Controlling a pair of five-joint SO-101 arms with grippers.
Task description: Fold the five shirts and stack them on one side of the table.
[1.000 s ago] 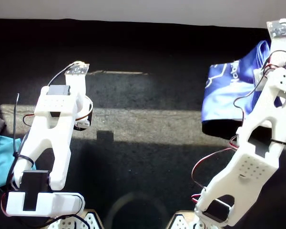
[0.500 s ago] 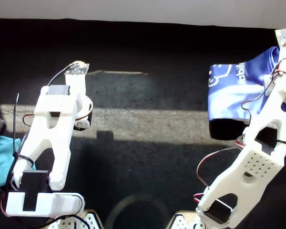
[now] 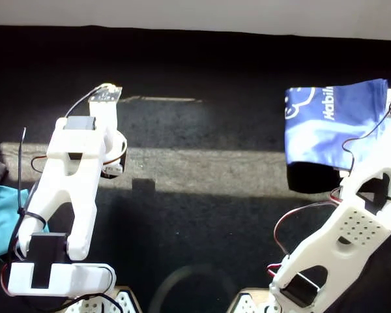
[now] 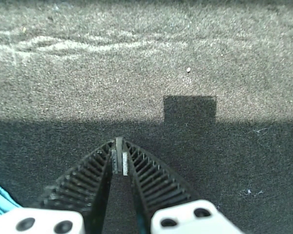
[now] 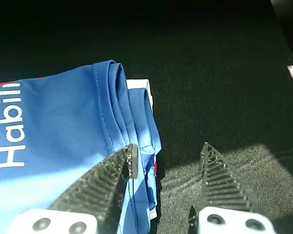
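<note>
Fingers of my right gripper (image 5: 168,152) are apart, one above the folded edge of the blue shirt (image 5: 53,136), the other above the bare surface (image 5: 224,97). On my left gripper (image 4: 119,157) they are together, holding nothing. The cloth looks soft, light and slippery; I would pinch that thick edge.
</note>
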